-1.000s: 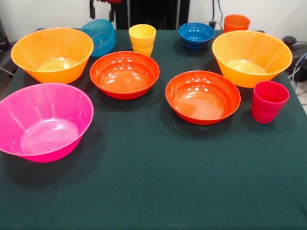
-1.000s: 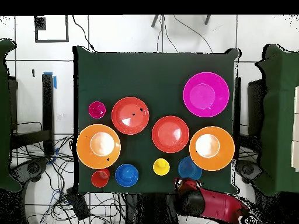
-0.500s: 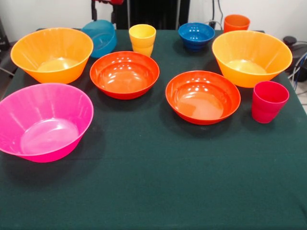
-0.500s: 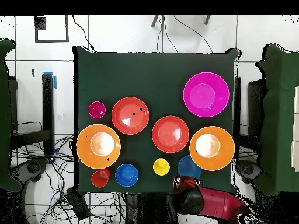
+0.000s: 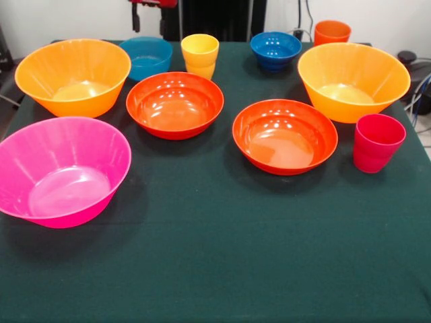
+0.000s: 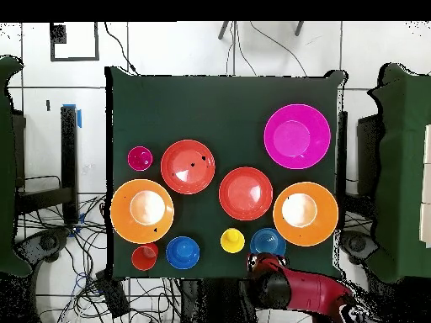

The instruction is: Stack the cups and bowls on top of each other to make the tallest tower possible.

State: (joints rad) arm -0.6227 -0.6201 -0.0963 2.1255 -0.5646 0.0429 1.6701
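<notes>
Teal bowl point(image 5: 149, 56) sits on my tabletop point(image 5: 222, 269) directly under the end effector point(image 5: 148, 19), its fingers spread and empty; nothing is stacked, so I judge it nearest.

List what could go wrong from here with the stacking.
The light blue bowl sits right at the table's edge under the gripper; a nudge could push it off. The yellow cup stands close beside it and could be knocked over. Nothing is stacked yet, so small cups placed early may make a wobbly tower.
</notes>
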